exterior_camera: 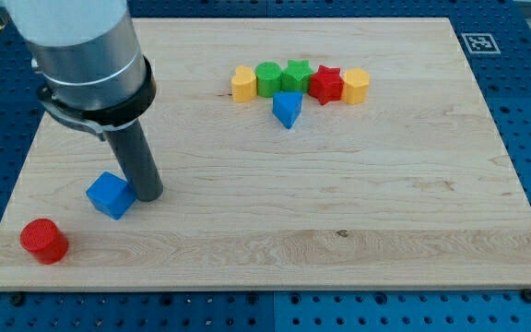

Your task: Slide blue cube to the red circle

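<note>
The blue cube (111, 195) lies on the wooden board at the lower left of the view. The red circle (43, 241), a short red cylinder, stands near the board's bottom-left corner, below and to the left of the cube. My tip (149, 196) rests on the board right against the cube's right side, on the side away from the red circle. The rod rises from there to the grey arm housing at the view's top left.
A row of blocks sits at the upper middle: a yellow block (242, 83), a green cylinder (268, 79), a green star (297, 76), a red star (325, 85) and a yellow block (355, 85). A blue triangular block (287, 109) lies just below them.
</note>
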Robot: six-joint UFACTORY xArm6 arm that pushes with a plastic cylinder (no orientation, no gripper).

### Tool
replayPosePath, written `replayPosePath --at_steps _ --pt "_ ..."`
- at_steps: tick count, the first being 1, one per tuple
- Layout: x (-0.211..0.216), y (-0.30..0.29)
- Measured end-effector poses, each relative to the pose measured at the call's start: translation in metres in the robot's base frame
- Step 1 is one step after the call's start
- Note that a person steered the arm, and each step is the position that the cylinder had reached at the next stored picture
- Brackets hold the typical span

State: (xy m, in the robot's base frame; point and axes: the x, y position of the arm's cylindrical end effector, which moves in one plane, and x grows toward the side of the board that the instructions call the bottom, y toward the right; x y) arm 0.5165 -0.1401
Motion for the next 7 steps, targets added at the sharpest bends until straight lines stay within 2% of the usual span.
replayPosePath --at_steps 2,7 --pt "-0.007 -0.005" --pt "0.032 -0.053"
